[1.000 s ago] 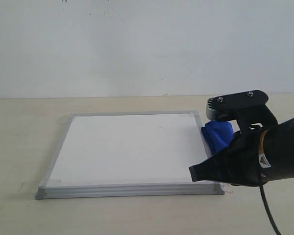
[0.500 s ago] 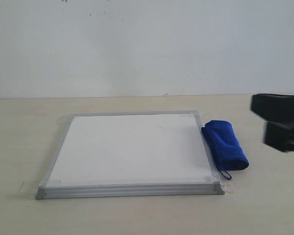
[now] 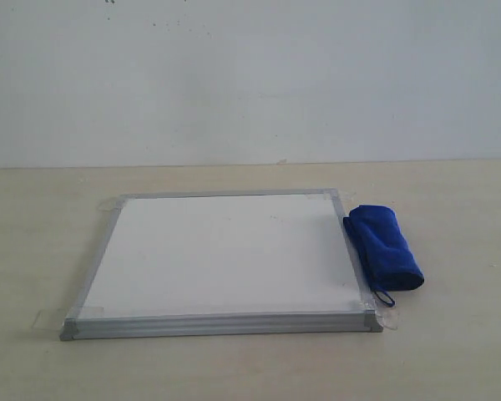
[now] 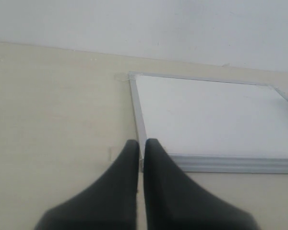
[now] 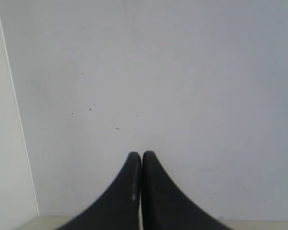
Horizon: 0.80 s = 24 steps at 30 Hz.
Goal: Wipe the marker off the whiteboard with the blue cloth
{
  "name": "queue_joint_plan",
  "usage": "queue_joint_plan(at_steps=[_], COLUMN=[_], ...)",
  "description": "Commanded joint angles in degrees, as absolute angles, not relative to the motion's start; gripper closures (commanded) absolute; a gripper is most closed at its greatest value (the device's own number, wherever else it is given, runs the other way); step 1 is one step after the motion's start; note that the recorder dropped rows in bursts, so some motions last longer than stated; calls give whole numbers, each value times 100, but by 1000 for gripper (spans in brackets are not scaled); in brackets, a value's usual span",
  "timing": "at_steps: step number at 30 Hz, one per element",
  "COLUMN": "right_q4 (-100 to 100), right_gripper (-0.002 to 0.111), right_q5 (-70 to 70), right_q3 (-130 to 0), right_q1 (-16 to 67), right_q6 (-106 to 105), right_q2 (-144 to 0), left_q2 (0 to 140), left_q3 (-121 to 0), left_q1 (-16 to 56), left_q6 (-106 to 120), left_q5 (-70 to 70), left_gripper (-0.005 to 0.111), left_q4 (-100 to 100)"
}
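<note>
The left gripper [image 4: 140,143] has its two dark fingers [image 4: 120,187] pressed together, with only a hairline seam between them and nothing caught there. Well ahead of their tips lies the near corner of the whiteboard [image 4: 206,115], flat on the pale table [image 4: 53,105]. The tips are well short of the silver-grey frame, and raised above the table. From that corner the board runs away from the fingers towards the wall, and its face is plain white. A clear tape tab [image 4: 119,76] shows at the corner farthest ahead of the fingertips along the near frame rail. The blue cloth [image 3: 386,246] sits at the side of the board opposite the left fingers, well apart from them. It is a folded roll lying on the table, lengthwise along the frame and touching it, with its thin loop [image 3: 384,296] trailing off the end by the board's front corner. From the left wrist only a sliver of blue shows past the far rail. The right gripper [image 5: 141,155] is likewise closed, fingers tip to tip on nothing. They point at a bare pale wall [image 5: 182,72], with a thin strip of table just under them. Where these fingers stand relative to the board or the cloth cannot be told.
</note>
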<state>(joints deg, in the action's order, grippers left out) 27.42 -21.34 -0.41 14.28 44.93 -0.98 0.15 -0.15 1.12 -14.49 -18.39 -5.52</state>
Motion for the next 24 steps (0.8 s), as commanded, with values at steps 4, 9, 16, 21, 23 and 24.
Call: queue_joint_plan(at_steps=[4, 9, 16, 21, 23, 24], right_q4=[2059, -310, -232, -219, -219, -219], right_gripper=[108, 108, 108, 108, 108, 108], right_q5=[-795, 830, 2118, 2085, 2085, 2085], right_q3=[0, 0, 0, 0, 0, 0], right_q1=[1388, 1388, 1388, 1388, 1388, 1388], right_q6=[3395, 584, 127, 0, -31, -31], right_q2=[-41, 0, 0, 0, 0, 0], left_q2=[0, 0, 0, 0, 0, 0], left_q3=[0, 0, 0, 0, 0, 0], left_q1=[124, 124, 124, 124, 124, 124], left_q6=[-1505, -1505, -1505, -1505, -1505, -1505], left_q5=[-1800, -1800, -1800, -1800, -1800, -1800], left_gripper=[103, 103, 103, 103, 103, 103], left_q4=[-555, -555, -555, -555, -555, -555])
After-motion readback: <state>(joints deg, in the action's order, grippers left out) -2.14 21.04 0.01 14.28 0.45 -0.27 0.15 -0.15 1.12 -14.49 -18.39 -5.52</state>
